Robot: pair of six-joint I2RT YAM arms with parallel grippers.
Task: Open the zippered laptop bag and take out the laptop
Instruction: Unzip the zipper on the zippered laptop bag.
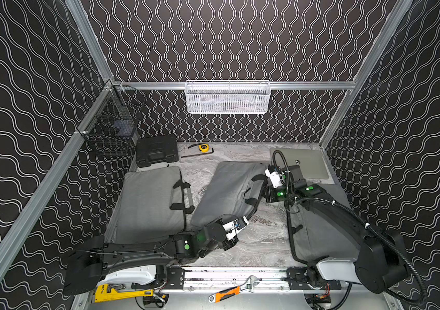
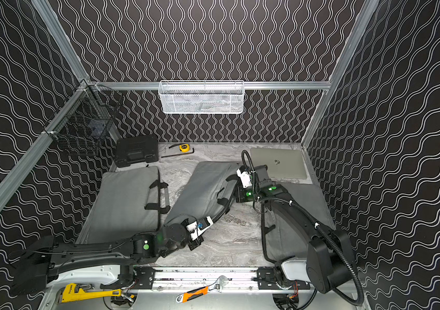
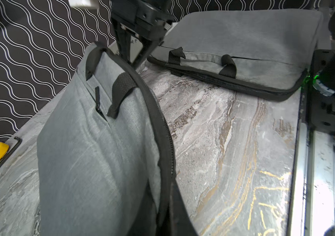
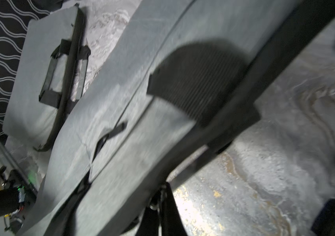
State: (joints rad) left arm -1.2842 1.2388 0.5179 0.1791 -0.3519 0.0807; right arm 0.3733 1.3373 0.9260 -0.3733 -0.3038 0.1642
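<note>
Reaching low beside the front rail point(image 1: 240, 279), the left arm point(image 1: 138, 252) lies almost flat, its wrist bent toward the middle bag point(image 1: 226, 188). The left claw point(image 1: 247, 220) is clenched on that bag's near corner, at the black zip edge. The right arm point(image 1: 347, 222) arches over the right bag point(image 1: 318, 230), elbow high and forearm sloping down. The right claw point(image 1: 268, 171) is clamped tight at the middle bag's far right corner, beside a handle strap; its wrist view is too blurred to tell which part it pinches.

The middle bag lies slanted at the centre of the tabletop point(image 1: 264, 241). The laptop point(image 1: 307, 161) lies bare and closed in the far right corner, just behind the right wrist. Bare marble shows between the middle and right bags. The left bag point(image 1: 149, 204) nearly touches the middle bag's near corner. A case point(image 1: 157, 151), tape point(image 1: 203, 147) and hex key point(image 1: 197, 154) line the far edge.
</note>
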